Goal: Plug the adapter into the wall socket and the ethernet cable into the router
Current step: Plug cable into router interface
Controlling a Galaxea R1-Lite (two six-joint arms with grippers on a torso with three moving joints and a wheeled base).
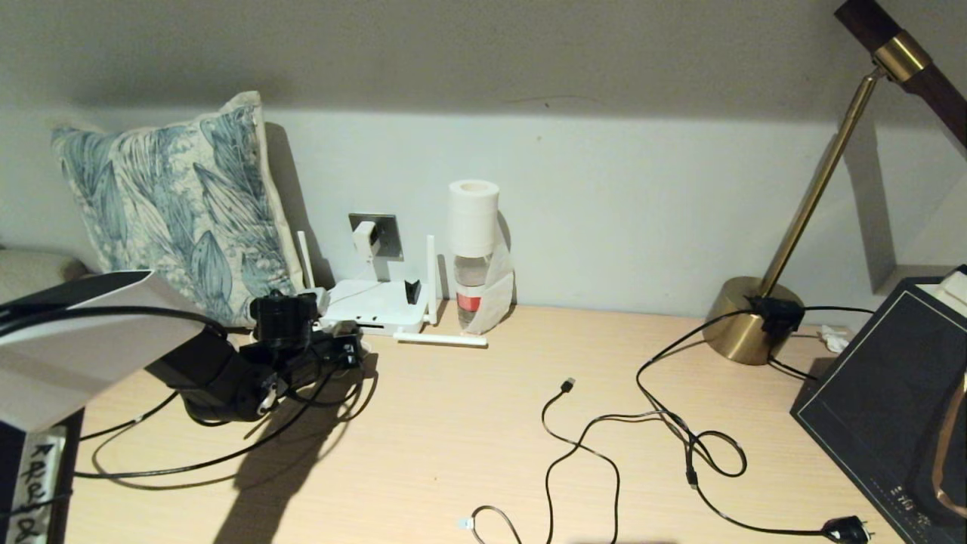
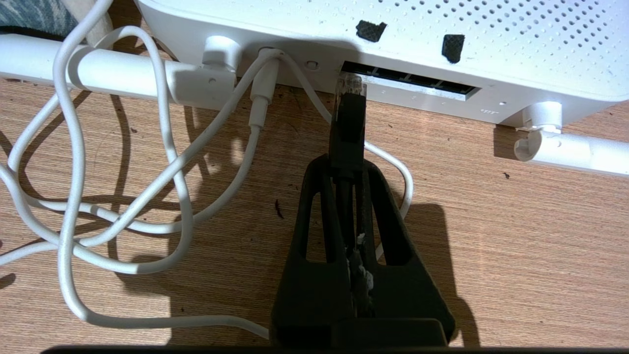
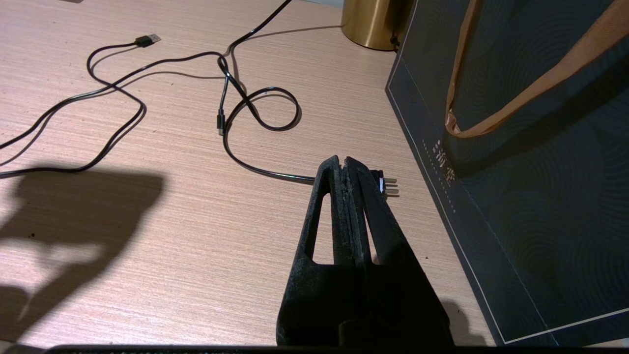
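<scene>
My left gripper [image 2: 346,167] is shut on the black boot of the ethernet cable [image 2: 348,123]. Its clear clip connector [image 2: 350,84] sits at the mouth of the leftmost dark port [image 2: 413,83] on the white router [image 2: 491,39]; I cannot tell how far in it is. In the head view the left gripper [image 1: 344,351] is at the router's [image 1: 374,302] near edge. The white adapter [image 1: 365,237] sits on the grey wall socket [image 1: 387,230], and its thin white cord [image 2: 167,147] runs into the router. My right gripper [image 3: 344,162] is shut on nothing, low over the table.
A leaf-print pillow [image 1: 174,204] leans left of the router. A bottle topped by a paper roll [image 1: 474,249] stands to its right. A USB cable [image 1: 568,385], a black power plug [image 3: 388,184], a brass lamp base [image 1: 748,321] and a dark bag [image 3: 516,172] occupy the right side.
</scene>
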